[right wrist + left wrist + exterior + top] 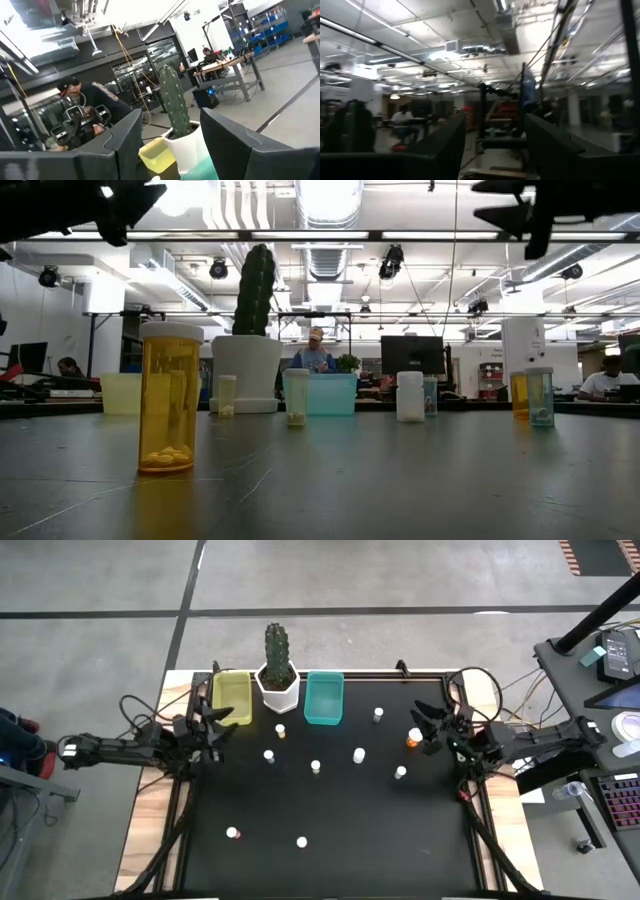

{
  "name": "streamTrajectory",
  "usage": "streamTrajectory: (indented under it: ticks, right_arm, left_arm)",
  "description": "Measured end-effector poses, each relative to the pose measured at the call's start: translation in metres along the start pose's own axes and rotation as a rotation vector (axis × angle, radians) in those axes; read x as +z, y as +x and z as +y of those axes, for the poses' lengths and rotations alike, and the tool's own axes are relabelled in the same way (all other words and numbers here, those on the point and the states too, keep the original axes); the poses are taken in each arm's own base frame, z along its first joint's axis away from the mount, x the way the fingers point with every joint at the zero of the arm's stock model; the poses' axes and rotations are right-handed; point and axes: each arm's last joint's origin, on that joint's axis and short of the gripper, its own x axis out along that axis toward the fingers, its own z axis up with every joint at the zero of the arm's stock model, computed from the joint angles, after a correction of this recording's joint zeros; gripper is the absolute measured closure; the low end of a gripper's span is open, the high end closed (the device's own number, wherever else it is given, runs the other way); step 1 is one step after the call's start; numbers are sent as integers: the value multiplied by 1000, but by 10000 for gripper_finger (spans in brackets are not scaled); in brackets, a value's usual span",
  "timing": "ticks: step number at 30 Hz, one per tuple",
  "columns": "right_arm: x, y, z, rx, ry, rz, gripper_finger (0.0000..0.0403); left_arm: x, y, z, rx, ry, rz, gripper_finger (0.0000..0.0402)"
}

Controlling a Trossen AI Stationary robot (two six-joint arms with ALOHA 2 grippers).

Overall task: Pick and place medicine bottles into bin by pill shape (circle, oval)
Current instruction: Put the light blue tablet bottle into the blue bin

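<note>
Orange bottle (168,398) nearest; left pincer (222,721), right pincer (428,731) parted, empty.

pill shapes in the medicine bottles (316,767) unreadable.

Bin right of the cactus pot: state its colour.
Teal bin; clearest in the high view.

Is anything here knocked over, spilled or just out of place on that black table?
Nothing looks spilled or tipped: the small bottles stand upright, scattered over the black table. The one odd item is a cactus in a white pot, sitting between the yellow bin and the teal bin, unrelated to pills.
</note>
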Motion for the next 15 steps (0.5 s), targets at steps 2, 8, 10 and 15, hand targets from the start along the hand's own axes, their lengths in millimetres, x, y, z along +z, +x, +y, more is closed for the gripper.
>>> streamTrajectory:
  ticks: [2,8,10,15]
  right_arm:
    - [6,7,7,-4,-23,22,209]
    - [22,28,25,-28,-73,147,209]
    - [24,34,30,-42,-82,203,209]
    - [31,49,43,-87,-50,280,209]
  left_arm:
    - [2,3,1,40,50,14,214]
    - [6,4,3,121,187,0,214]
    - [8,3,4,125,212,-12,214]
    - [9,0,5,132,234,-29,214]
